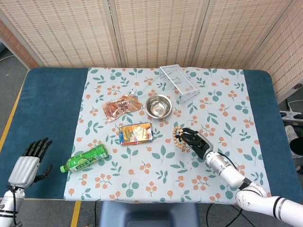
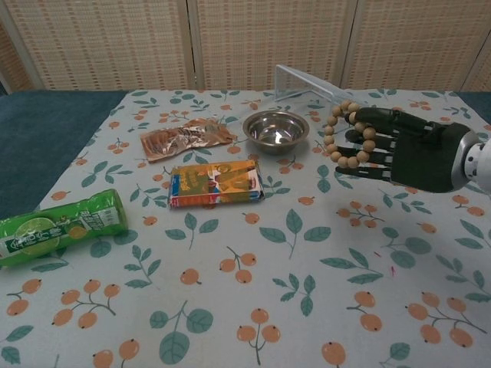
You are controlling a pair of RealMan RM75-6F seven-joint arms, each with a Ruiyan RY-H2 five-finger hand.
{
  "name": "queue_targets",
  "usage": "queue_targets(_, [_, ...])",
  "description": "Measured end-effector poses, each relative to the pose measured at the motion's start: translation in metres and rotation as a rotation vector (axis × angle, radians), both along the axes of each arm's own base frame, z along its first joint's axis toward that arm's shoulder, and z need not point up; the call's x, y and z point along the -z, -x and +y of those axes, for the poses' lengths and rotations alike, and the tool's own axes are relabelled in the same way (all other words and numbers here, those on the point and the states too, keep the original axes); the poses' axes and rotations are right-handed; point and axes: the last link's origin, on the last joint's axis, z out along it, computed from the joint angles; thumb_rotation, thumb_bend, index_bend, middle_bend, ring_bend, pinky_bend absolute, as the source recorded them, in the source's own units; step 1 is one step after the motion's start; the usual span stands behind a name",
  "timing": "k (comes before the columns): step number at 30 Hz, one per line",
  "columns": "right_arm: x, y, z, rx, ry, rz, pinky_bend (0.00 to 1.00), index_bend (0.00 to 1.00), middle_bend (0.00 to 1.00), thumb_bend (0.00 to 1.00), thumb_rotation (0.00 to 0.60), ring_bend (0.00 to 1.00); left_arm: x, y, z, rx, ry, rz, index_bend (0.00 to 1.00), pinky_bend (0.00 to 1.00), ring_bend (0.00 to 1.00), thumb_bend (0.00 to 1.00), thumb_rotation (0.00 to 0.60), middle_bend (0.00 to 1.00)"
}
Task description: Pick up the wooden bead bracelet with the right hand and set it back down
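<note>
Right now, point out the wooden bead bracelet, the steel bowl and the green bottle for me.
wooden bead bracelet [image 2: 341, 139], chest view: beads at the loop's left side, held by the right hand [image 2: 399, 146].
steel bowl [image 2: 275, 130], chest view: inside of the bowl.
green bottle [image 1: 86, 158], head view: middle of its label.

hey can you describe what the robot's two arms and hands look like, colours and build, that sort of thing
Both hands pair dark black fingers with a silver-grey metallic back. The left hand shows slim black fingers above a pale silver shell. The right hand looks dark greenish-black up close, joined to a white, rounded wrist section. The right forearm is white and segmented, with a thin black cable along it and a black band near the elbow.
</note>
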Motion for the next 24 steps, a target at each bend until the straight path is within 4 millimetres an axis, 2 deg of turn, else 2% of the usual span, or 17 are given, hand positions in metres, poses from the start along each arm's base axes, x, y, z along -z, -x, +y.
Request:
queue_targets(3, [0.005,-0.001,0.005,0.013,-0.026,-0.083,0.00,0.81,0.68,0.72,0.599,0.31,0.000,0.000,0.000,0.000,0.002,-0.001,0.00,0.09,0.00,0.43,0.600,0.00])
queue_targets(12, [0.013,0.013,0.015,-0.027,-0.053,-0.235,0.01,0.76,0.68,0.72,0.509,0.31,0.000,0.000,0.000,-0.001,0.004,-0.001,0.00,0.09,0.00,0.43,0.600,0.00])
queue_targets(14, [0.014,0.016,0.016,-0.044,-0.060,-0.249,0.01,0.70,0.67,0.72,0.472,0.30,0.000,0.000,0.000,-0.001,0.004,0.000,0.00,0.09,0.00,0.43,0.600,0.00])
queue_targets(18, [0.014,0.018,0.015,-0.078,-0.063,-0.274,0.01,0.51,0.58,0.72,0.412,0.25,0.000,0.000,0.000,-0.002,0.006,0.000,0.00,0.09,0.00,0.43,0.600,0.00])
queue_targets(24, [0.010,0.024,0.015,-0.145,-0.065,-0.268,0.01,0.42,0.54,0.71,0.367,0.23,0.000,0.000,0.000,0.000,0.006,0.000,0.00,0.09,0.00,0.43,0.600,0.00])
